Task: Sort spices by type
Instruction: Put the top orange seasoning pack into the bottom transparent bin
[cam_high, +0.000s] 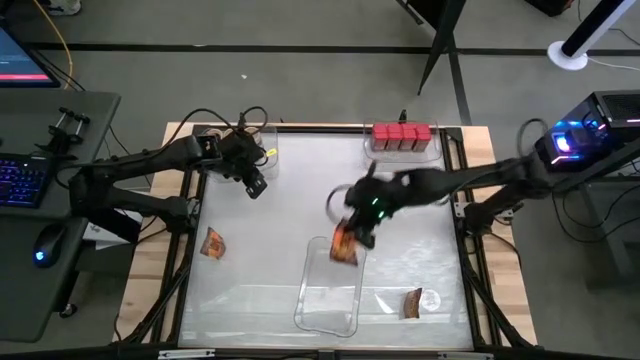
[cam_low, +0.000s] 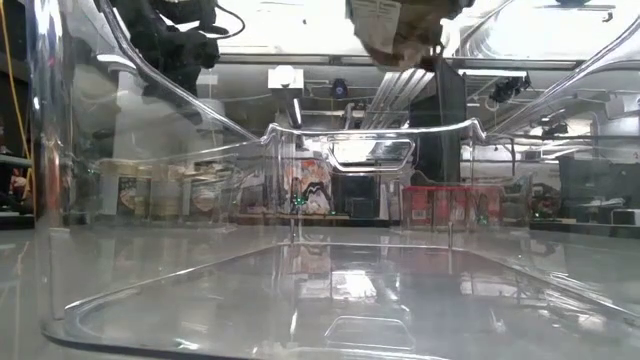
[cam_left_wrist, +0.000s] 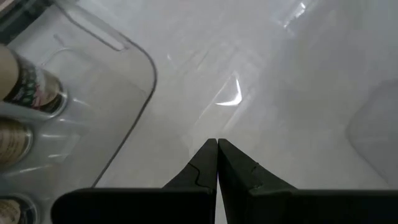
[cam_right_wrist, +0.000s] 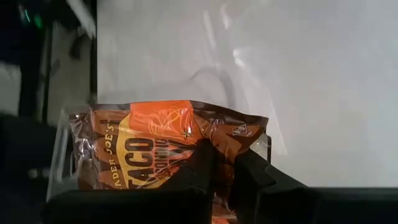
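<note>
The clear plastic tray (cam_high: 328, 305) lies at the table's six o'clock. Above its far end the right gripper (cam_high: 352, 238) pinches a flat orange foil taco-seasoning packet (cam_right_wrist: 163, 144). The left gripper (cam_left_wrist: 217, 163), fingers pressed together, waits at ten o'clock.

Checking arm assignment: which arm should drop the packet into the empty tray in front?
Right. The right gripper already holds the orange packet above the far end of the clear tray. The left gripper is shut and empty beside the jar tray, far off.
</note>
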